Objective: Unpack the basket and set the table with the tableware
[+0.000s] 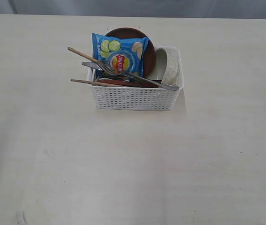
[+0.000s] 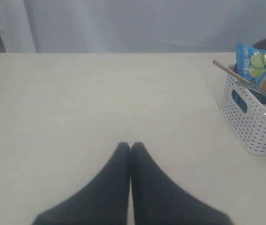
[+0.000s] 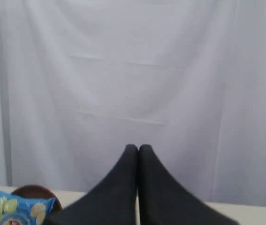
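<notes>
The white lattice basket (image 1: 133, 97) stands on the cream table (image 1: 133, 168) toward the back middle. Inside it lean a brown plate (image 1: 148, 51), an off-white bowl (image 1: 171, 66), a steel fork (image 1: 123, 74), a knife (image 1: 163, 84), a wooden chopstick (image 1: 79, 51), and a second chopstick (image 1: 83, 82) lower down. A dark red-brown spoon (image 1: 118, 82) lies low in it. The steel cup is hidden. Neither arm shows in the exterior view. My left gripper (image 2: 131, 146) is shut and empty over bare table, left of the basket (image 2: 257, 126). My right gripper (image 3: 138, 149) is shut and empty, held high.
A blue chip bag (image 1: 119, 55) stands upright in the basket in front of the plate, seen too as the chip bag (image 2: 260, 70) and chip bag (image 3: 18, 210) in the wrist views. A white curtain (image 3: 133, 84) hangs behind the table's far edge.
</notes>
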`<move>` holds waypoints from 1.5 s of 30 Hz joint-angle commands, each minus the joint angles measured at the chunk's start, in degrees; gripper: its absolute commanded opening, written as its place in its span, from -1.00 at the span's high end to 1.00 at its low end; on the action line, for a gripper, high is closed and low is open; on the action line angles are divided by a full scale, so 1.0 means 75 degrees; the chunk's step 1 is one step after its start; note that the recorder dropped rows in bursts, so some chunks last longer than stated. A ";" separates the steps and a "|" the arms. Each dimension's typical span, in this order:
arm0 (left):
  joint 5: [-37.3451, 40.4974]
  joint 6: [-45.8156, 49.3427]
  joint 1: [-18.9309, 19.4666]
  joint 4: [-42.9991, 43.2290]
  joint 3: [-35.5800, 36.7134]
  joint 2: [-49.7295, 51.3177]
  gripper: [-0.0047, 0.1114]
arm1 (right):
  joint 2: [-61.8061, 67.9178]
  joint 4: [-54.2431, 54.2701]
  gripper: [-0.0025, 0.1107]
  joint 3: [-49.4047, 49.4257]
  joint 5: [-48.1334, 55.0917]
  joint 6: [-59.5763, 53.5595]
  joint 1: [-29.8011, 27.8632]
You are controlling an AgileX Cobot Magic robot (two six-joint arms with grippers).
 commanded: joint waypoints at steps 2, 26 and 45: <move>-0.0079 -0.0003 -0.0059 0.0000 0.0029 -0.0026 0.92 | -0.0040 0.0002 0.96 -0.0045 -0.0249 0.0578 0.0012; -0.0079 -0.0003 -0.0059 0.0000 0.0029 -0.0026 0.92 | 1.0122 -0.0152 0.96 -0.8609 0.9218 -0.0508 0.3488; -0.0079 -0.0003 -0.0059 0.0000 0.0029 -0.0026 0.92 | 1.3972 0.1039 0.96 -1.2937 1.0740 -0.4093 0.3420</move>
